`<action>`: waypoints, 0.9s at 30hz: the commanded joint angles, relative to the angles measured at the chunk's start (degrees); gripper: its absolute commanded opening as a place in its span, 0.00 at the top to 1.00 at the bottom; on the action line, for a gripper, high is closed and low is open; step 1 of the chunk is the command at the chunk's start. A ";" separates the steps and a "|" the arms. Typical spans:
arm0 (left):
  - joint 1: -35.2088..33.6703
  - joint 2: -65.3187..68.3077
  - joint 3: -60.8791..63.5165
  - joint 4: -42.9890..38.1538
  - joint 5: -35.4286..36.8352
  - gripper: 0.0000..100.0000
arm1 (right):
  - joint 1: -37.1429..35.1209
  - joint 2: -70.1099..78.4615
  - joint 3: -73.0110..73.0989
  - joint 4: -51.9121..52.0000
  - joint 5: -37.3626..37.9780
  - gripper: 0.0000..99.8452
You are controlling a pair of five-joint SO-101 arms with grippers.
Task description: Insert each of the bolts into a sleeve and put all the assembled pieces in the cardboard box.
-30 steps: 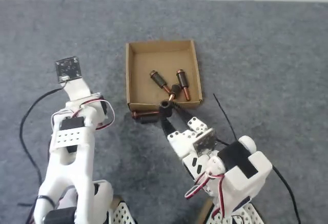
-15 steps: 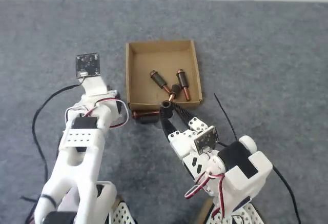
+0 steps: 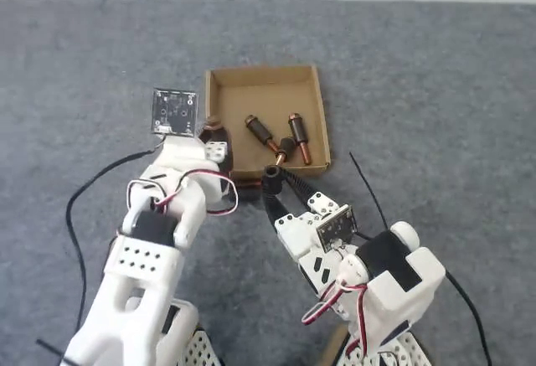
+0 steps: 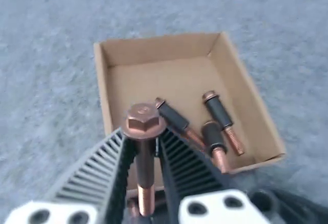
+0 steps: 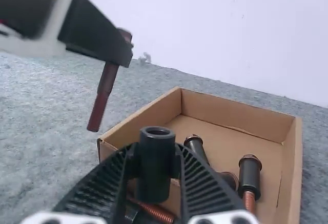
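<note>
1. Grey carpet (image 3: 435, 90) covers the tabletop.
2. Cardboard box (image 3: 264, 98) holds 3 assembled pieces (image 3: 299, 138).
3. Left gripper (image 4: 142, 147) pinches a bolt (image 4: 145, 124), head up, over the box's near-left corner.
4. Right gripper (image 5: 155, 155) pinches a sleeve (image 5: 155, 175) upright before the near wall, partly hiding a loose copper piece (image 5: 156, 212).

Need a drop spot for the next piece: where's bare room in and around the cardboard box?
Bare: the cardboard box floor along its far wall, beyond the three assembled pieces; also open carpet on the box's right and far sides. Crowded: the near wall, where the left tool with a bolt and the right tool with a sleeve hang.
</note>
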 commanded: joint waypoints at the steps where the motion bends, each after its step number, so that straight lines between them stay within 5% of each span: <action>1: 1.85 -4.13 -0.92 -3.96 0.79 0.99 | 0.48 -0.31 -0.18 0.31 -0.70 0.99; 14: 6.07 -4.66 10.15 -30.42 13.80 0.99 | 0.48 -0.31 -0.18 0.40 -0.70 0.99; 21: 7.91 -4.75 10.24 -30.24 13.54 0.99 | 0.31 -0.31 -1.23 4.00 -0.35 0.99; 27: 9.67 -4.75 5.23 -18.90 13.54 0.99 | -0.13 -0.31 -2.64 6.99 -0.35 0.99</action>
